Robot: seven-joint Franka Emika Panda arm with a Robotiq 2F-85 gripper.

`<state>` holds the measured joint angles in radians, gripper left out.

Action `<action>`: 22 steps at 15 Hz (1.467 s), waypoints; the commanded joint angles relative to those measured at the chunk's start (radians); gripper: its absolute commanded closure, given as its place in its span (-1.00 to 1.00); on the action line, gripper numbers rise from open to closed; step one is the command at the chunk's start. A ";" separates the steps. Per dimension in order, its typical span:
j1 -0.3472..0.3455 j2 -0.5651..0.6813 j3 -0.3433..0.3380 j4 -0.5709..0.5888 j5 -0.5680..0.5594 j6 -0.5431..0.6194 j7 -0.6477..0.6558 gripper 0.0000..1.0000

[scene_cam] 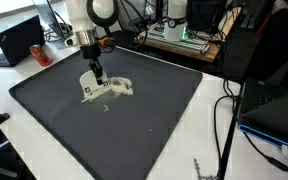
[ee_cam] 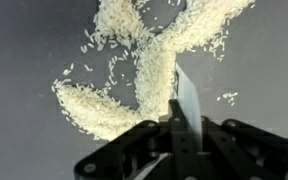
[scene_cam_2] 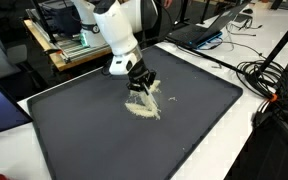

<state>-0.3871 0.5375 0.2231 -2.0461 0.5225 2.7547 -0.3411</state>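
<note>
I see the claw [ee_cam: 179,128] squeezed tight shut on a thin white blade [ee_cam: 188,95]. The blade slants down, so its edge sits right at the rice [ee_cam: 109,105]. The rice lies in a bent, smeared heap near the middle of the big dark mat [scene_cam: 44,115]. Loose grains are sprinkled around it. In both exterior views the arm leans in and the claw hangs low over the heap. The mat is dark, so the pale grains show up well. It covers most of the white worktop [scene_cam: 194,135]. A laptop [scene_cam: 19,42] sits well apart, behind the mat.
</note>
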 commanded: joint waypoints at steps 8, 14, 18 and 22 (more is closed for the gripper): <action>0.185 -0.370 -0.030 -0.311 -0.160 0.173 -0.045 0.98; 0.484 -0.519 -0.336 -0.468 -0.653 0.280 0.171 0.98; 0.494 -0.504 -0.356 -0.437 -0.786 0.241 0.215 0.93; 0.514 -0.533 -0.355 -0.443 -0.867 0.208 0.266 0.98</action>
<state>0.1270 0.0049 -0.1315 -2.4887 -0.3441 2.9627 -0.0748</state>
